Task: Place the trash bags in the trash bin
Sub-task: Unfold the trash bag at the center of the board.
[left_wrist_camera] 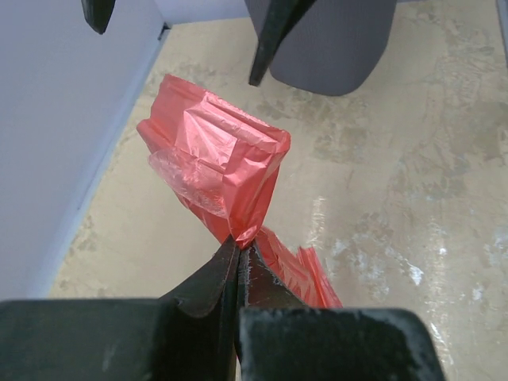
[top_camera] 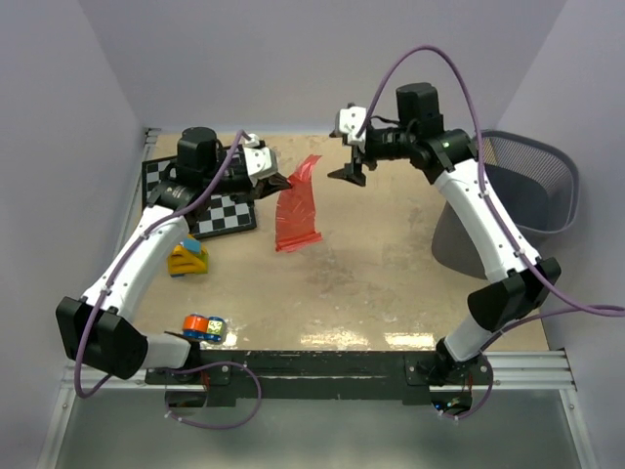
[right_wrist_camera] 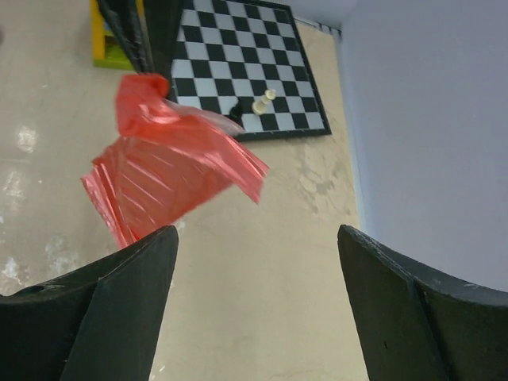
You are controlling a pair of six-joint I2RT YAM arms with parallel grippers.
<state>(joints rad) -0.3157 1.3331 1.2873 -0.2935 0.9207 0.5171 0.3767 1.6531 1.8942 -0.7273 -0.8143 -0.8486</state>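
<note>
Jaws pressed together on one corner, your left gripper (left_wrist_camera: 238,250) dangles the red trash bag (left_wrist_camera: 230,159) at the top view's upper centre, likely so your spread right gripper (right_wrist_camera: 255,242) can reach its free edge.

One trash bag (top_camera: 298,210), one trash bin (top_camera: 537,181), one chessboard (top_camera: 220,215), one yellow toy (top_camera: 187,259), one blue-orange toy (top_camera: 203,327).

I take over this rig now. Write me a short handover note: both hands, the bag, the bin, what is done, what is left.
Left hand: shut on the trash bag, which hangs from it, crumpled.
Right hand: open, beside the bag, not touching it.
Trash bin: at the right edge of the table, far from the bag.
Done: bag gripped.
Left: carry it to the bin and drop it in.
</note>
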